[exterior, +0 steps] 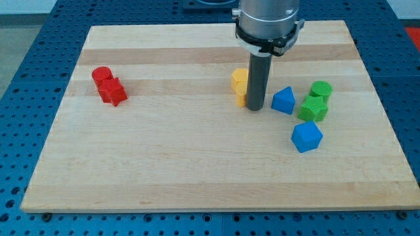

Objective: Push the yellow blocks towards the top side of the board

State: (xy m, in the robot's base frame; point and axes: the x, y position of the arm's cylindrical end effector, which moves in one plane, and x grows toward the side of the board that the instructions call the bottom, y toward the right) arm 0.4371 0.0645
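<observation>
Two yellow blocks sit close together near the board's middle: one above, the other just below it, partly hidden by the rod. Their shapes are hard to make out. My tip rests on the board right against the lower yellow block's right side. The rod rises from there to the arm's grey flange at the view's top.
A red cylinder and a red block lie at the view's left. A blue triangular block, a blue block, a green cylinder and a green block lie right of my tip. The wooden board has blue table around it.
</observation>
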